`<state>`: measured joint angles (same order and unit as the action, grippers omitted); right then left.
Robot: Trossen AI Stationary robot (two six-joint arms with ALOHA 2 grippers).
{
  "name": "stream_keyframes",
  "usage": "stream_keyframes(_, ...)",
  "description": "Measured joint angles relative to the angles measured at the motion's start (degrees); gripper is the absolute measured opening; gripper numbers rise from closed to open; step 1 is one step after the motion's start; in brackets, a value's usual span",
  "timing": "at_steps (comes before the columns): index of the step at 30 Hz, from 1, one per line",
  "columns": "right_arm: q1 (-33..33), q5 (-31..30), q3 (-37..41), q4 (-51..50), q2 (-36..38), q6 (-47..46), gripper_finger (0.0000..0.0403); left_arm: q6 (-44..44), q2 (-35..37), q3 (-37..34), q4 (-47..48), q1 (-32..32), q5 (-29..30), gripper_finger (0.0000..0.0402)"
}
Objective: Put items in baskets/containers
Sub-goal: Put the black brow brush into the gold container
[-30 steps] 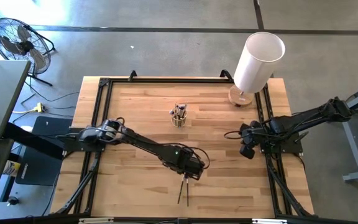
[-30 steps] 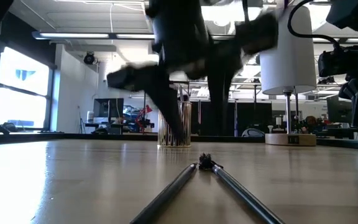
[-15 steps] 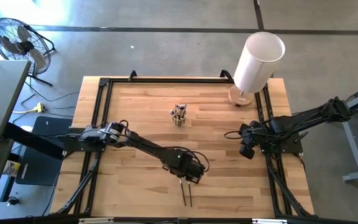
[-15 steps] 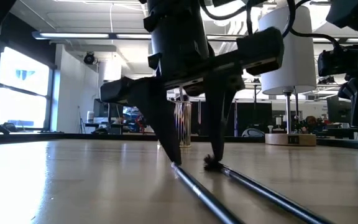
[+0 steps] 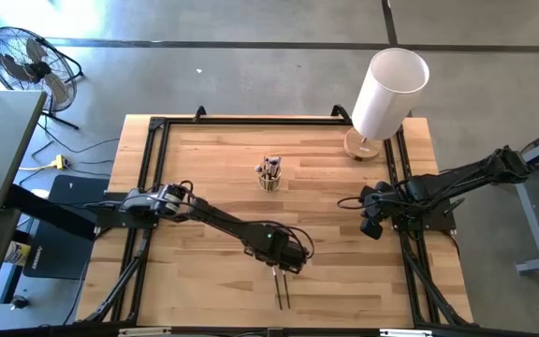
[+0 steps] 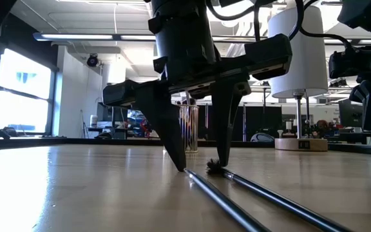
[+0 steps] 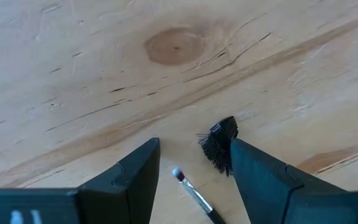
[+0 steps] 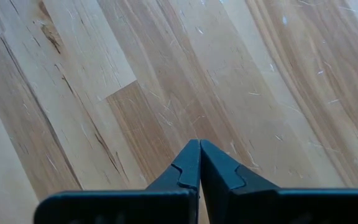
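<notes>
You're at the pickup: left gripper spread wide, empty, straddling two brushes. Close on one, then cup. Right gripper shut, idle.

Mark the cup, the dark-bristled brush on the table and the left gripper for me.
cup (image 5: 269,177): high view, on its rim.
dark-bristled brush (image 7: 221,145): left wrist view, on the bristle tuft.
left gripper (image 6: 201,169): low view, midway between its open fingertips, down at the table.

White cylinder (wooden base), fan
</notes>
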<state>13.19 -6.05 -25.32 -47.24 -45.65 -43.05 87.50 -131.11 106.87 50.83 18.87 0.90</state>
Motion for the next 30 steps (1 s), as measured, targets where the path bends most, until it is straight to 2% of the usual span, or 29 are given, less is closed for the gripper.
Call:
stream_keyframes(6,0.0,0.0,0.0,0.0,0.0,0.0,0.0006,1.0,0.2,0.0,-0.1,-0.1,0.5,0.0193)
stream_keyframes(12,0.0,0.2,0.0,1.0,0.0,0.0,0.0002,2.0,0.2,0.0,-0.5,-0.1,3.6,0.0193)
stream_keyframes(19,0.0,0.2,0.0,1.7,0.0,0.0,0.0006,6.3,0.3,0.0,-0.9,-0.1,4.3,0.0193)
stream_keyframes(30,0.0,0.2,0.0,1.7,0.0,0.0,0.0005,9.0,0.3,0.0,-4.6,-0.1,-2.9,0.0193)
